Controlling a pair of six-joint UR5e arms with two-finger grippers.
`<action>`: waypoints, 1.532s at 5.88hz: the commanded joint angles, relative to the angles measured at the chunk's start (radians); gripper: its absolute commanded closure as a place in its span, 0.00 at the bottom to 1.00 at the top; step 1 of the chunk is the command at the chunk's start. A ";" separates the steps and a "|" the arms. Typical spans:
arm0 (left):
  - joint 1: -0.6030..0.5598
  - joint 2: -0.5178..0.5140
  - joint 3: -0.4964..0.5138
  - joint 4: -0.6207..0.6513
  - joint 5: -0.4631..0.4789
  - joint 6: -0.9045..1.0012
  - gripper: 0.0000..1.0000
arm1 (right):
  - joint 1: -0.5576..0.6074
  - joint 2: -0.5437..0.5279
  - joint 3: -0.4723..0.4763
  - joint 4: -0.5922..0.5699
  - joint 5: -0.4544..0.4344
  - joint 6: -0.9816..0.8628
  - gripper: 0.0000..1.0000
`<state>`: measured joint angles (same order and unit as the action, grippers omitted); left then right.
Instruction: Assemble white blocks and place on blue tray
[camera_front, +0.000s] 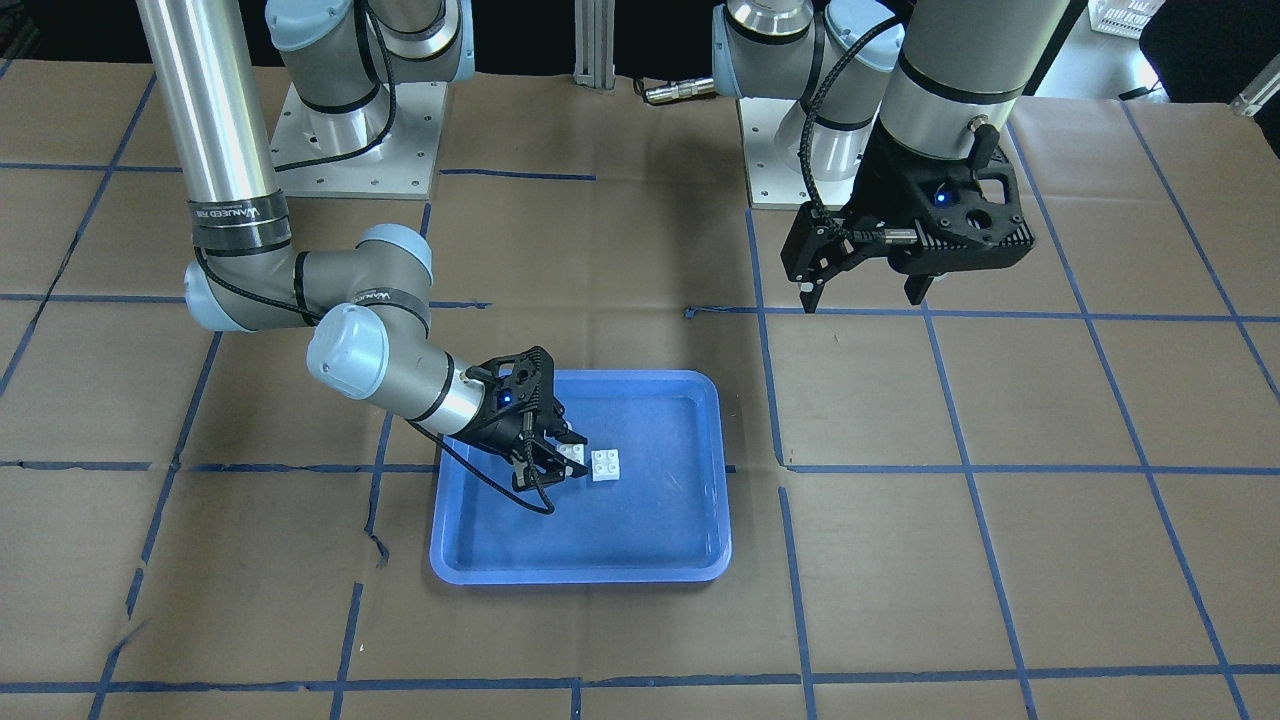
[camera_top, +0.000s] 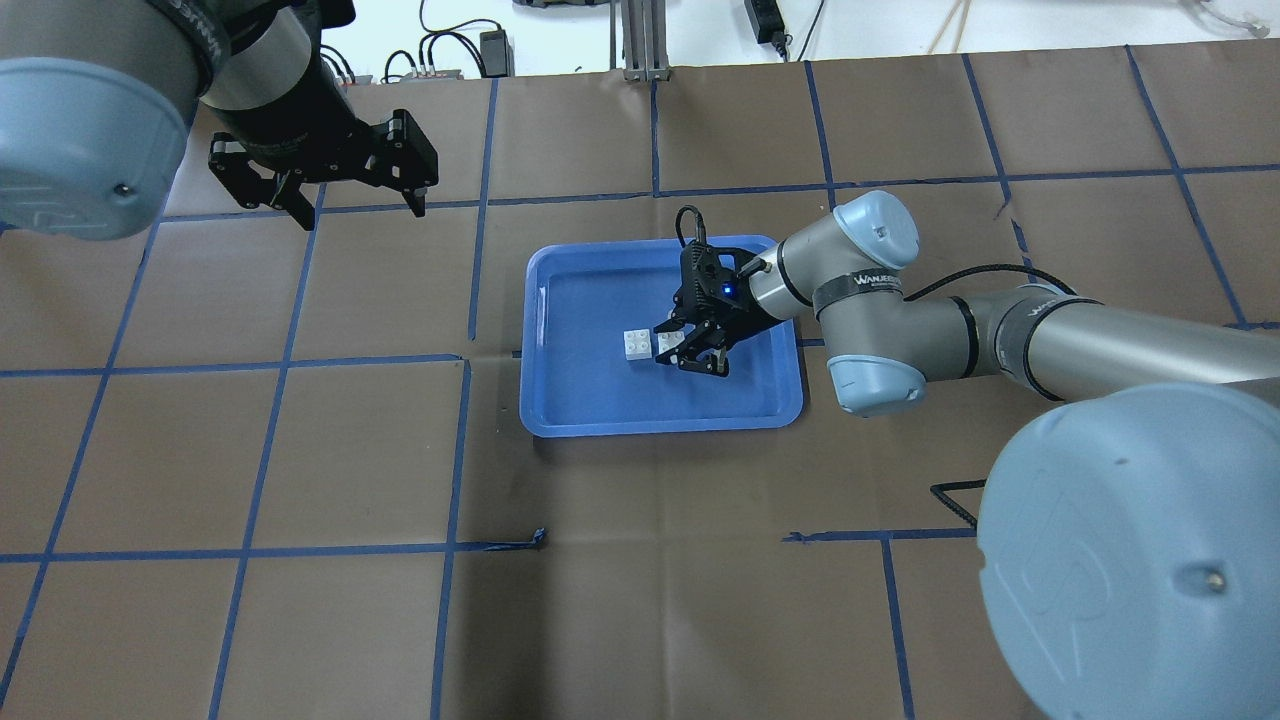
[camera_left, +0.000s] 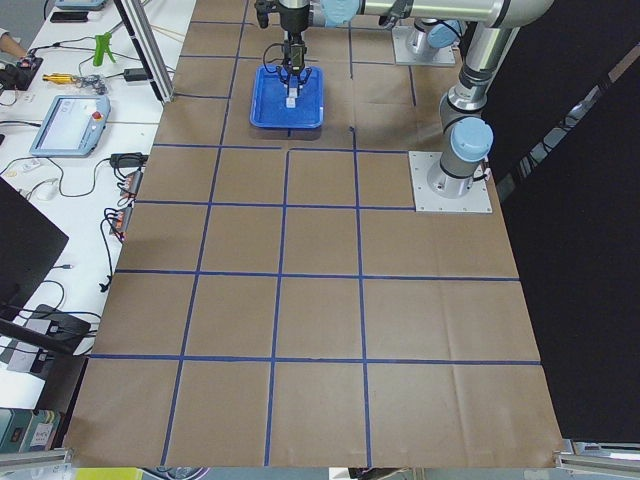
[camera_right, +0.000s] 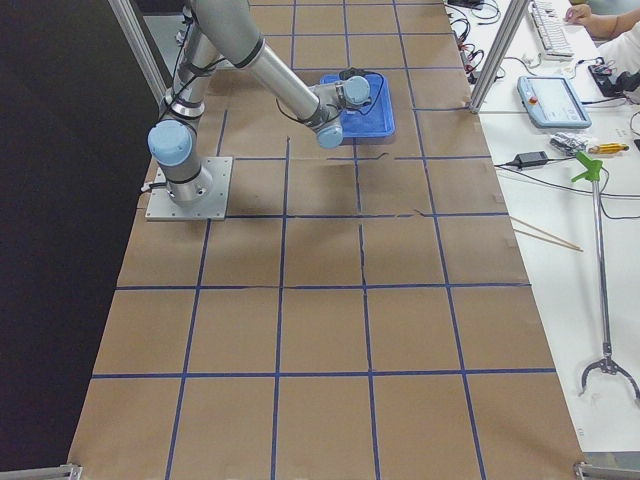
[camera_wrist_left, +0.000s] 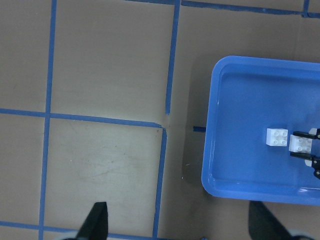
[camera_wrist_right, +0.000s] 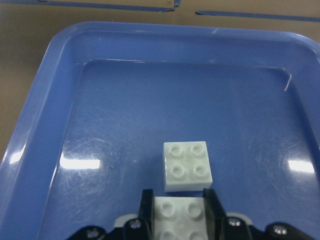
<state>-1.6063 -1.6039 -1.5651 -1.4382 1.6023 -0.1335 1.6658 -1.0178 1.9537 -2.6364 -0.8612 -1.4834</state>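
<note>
Right gripper (camera_wrist_right: 178, 214) low inside blue tray (camera_wrist_right: 44, 102), jaws clamped on white four-stud block (camera_wrist_right: 178, 220). Second white four-stud block (camera_wrist_right: 187, 165) loose on tray floor, just beside held one; contact unclear. Left gripper (camera_front: 863, 297) well outside tray, jaws apart, empty.

Risk: blocks side by side, not stacked. Releasing leaves them unassembled, and nudging could slide the loose block away.

Brown paper covers the bench (camera_top: 640, 620), and blue tape lines (camera_top: 250, 549) cross it into a grid of squares. The paper is creased and torn in spots. In the exterior left view a white side desk (camera_left: 50, 215) runs from seven to eleven o'clock. It carries a teach pendant (camera_left: 68, 124), with an aluminium post (camera_left: 140, 45) at its far end. A black panel (camera_left: 580, 250) fills three o'clock. The light is bright and even.
</note>
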 joint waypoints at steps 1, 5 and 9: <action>-0.003 0.004 -0.010 -0.004 -0.001 0.000 0.01 | 0.000 0.011 -0.001 -0.022 0.002 0.003 0.69; -0.003 0.021 -0.013 -0.036 0.001 0.000 0.01 | 0.002 0.005 -0.001 -0.022 0.008 0.017 0.69; -0.003 0.024 -0.013 -0.036 0.001 0.000 0.01 | 0.023 0.007 -0.004 -0.025 0.013 0.017 0.69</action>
<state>-1.6091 -1.5805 -1.5773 -1.4741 1.6030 -0.1335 1.6819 -1.0121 1.9508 -2.6609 -0.8501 -1.4665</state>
